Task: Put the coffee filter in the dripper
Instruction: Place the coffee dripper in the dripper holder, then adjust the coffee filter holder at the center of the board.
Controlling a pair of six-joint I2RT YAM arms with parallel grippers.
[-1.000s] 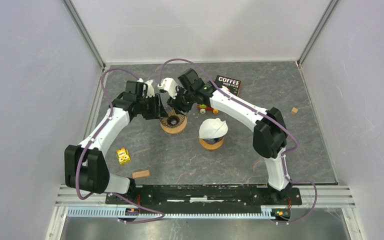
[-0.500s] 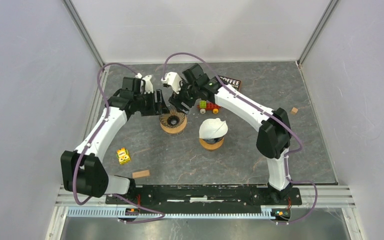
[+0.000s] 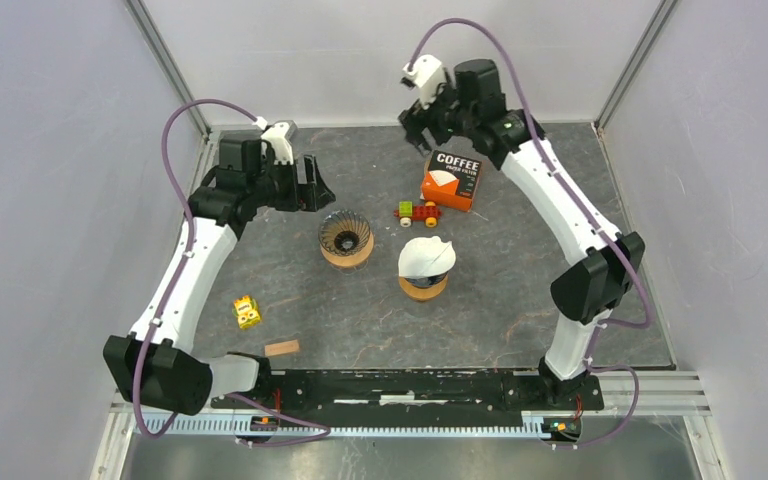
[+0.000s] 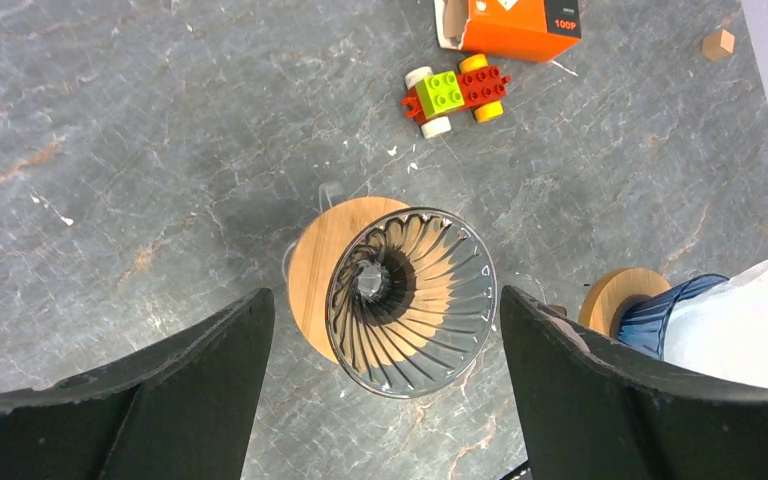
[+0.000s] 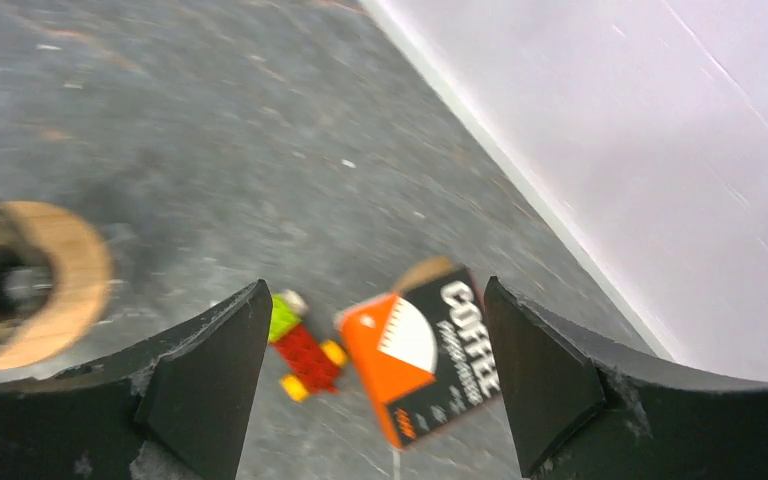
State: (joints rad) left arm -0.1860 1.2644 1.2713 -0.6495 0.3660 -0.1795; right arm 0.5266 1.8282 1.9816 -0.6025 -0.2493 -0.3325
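Top view: left gripper (image 3: 317, 186) hung just behind-left of the empty dripper (image 3: 346, 238), jaws wide, holding nothing. Right gripper (image 3: 417, 130) was raised well behind-right of that dripper. The white coffee filter (image 3: 426, 254) sat in a second dripper (image 3: 424, 288) just right of the empty one (so not in the empty one). Left wrist: fingers (image 4: 160, 390) spread either side of the empty dripper, not touching it; toy car (image 4: 455, 92) and filter box (image 4: 515, 25) lay beyond it. Right wrist: blurry, but jaws were wide with nothing between them; box and car lay right of the empty dripper.
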